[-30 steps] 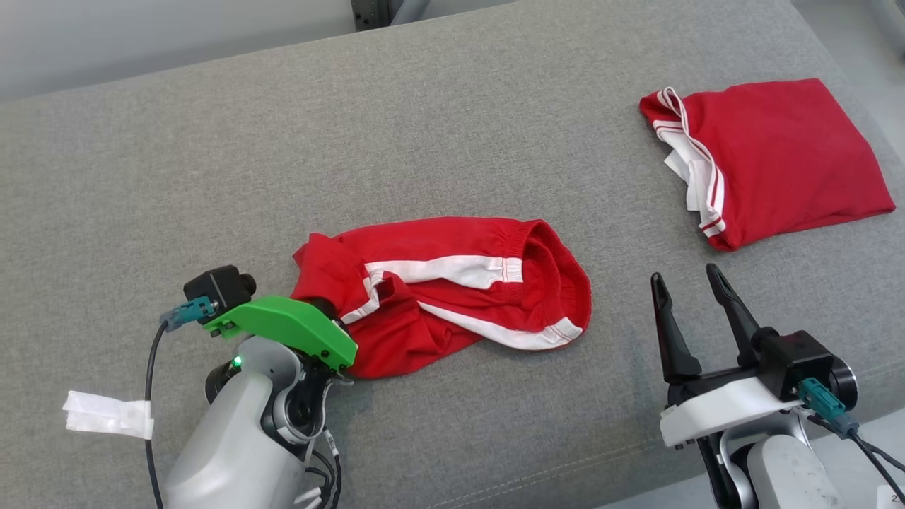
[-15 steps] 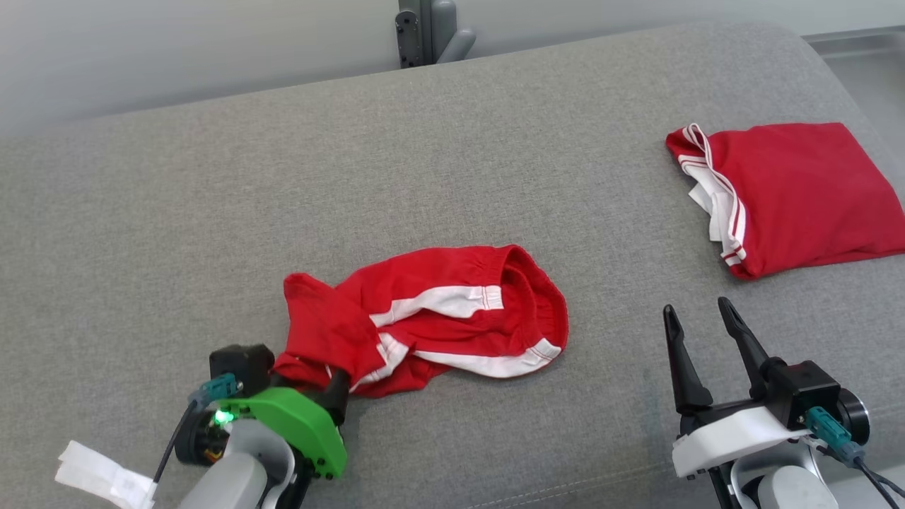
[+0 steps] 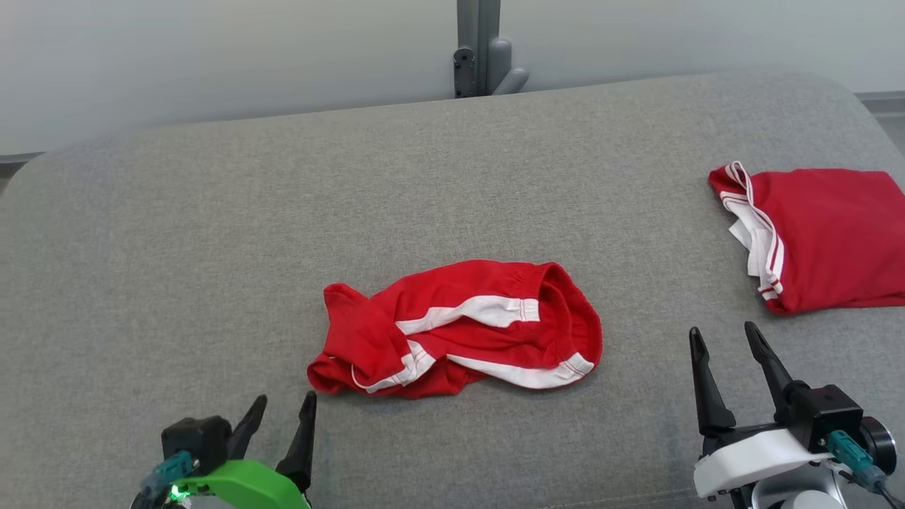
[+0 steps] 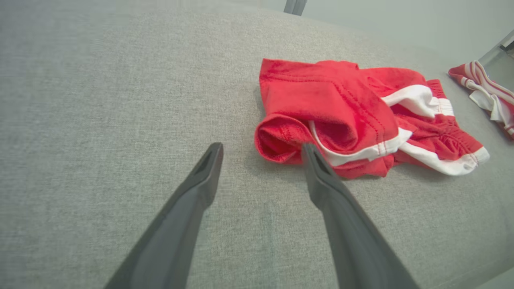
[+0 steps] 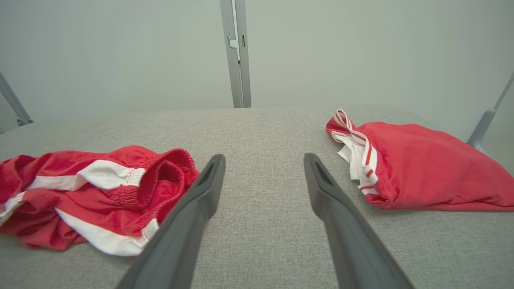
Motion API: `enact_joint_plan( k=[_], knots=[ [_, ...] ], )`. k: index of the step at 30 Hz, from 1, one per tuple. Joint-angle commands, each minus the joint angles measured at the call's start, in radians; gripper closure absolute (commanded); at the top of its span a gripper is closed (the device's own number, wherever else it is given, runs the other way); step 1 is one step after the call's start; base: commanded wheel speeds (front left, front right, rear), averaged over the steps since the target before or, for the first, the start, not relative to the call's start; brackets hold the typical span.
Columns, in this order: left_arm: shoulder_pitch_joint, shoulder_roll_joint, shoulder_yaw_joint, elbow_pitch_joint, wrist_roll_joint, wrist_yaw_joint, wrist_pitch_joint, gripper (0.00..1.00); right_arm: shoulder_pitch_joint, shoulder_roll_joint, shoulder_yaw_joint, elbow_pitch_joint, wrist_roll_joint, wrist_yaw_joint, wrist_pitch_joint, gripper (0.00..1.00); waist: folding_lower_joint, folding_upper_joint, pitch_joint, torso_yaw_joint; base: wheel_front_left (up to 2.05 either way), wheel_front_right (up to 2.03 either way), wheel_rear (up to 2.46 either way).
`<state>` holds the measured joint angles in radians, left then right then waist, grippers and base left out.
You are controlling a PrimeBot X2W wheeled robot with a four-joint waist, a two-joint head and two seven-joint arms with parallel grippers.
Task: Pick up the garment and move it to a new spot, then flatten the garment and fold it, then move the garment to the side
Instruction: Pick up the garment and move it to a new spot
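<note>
Shorts (image 3: 459, 329) crumpled on grey cushion (image 3: 212, 247), L end effector (image 3: 286, 396) & R end effector (image 3: 722, 329) both spread apart.

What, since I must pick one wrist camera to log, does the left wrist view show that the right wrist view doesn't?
Left wrist view: the left gripper, open, and the rolled leg end of the crumpled shorts just ahead of it. Right wrist view: the right gripper, open over bare cushion, and the folded garment nearly whole. Both: the shorts, the grey cushion, and the folded garment's striped edge.
</note>
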<state>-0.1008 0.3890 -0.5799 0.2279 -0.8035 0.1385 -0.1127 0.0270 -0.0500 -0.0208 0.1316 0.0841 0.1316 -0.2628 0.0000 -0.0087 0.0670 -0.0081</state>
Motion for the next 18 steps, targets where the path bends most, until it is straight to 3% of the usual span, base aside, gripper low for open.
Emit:
enact_joint_plan(
  k=[1, 9, 16, 18],
  knots=[
    [0.022, 0.008, 0.009, -0.01, 0.008, 0.013, -0.014, 0.0, 0.016, -0.001, -0.004, -0.003, -0.006, -0.002, -0.003, 0.0, 0.0, 0.0087, -0.017, 0.021, 0.0, 0.0, 0.0],
    [0.122, 0.039, 0.05, -0.064, 0.06, 0.089, -0.119, 0.0, 0.04, -0.001, -0.027, -0.023, -0.017, -0.002, -0.003, 0.0, 0.0, 0.0087, -0.05, 0.053, 0.0, 0.0, 0.0],
    [0.171, 0.01, 0.157, -0.099, 0.194, 0.065, -0.154, 0.0, 0.071, -0.001, -0.043, -0.034, -0.045, -0.002, -0.003, 0.0, 0.0, 0.0087, -0.078, 0.054, 0.0, 0.0, 0.0],
    [0.199, -0.017, 0.21, -0.124, 0.235, 0.035, -0.152, 0.0, 0.077, -0.001, -0.045, -0.034, -0.047, -0.002, -0.003, 0.0, 0.0, 0.0087, -0.084, 0.051, 0.0, 0.0, 0.0]
  ],
)
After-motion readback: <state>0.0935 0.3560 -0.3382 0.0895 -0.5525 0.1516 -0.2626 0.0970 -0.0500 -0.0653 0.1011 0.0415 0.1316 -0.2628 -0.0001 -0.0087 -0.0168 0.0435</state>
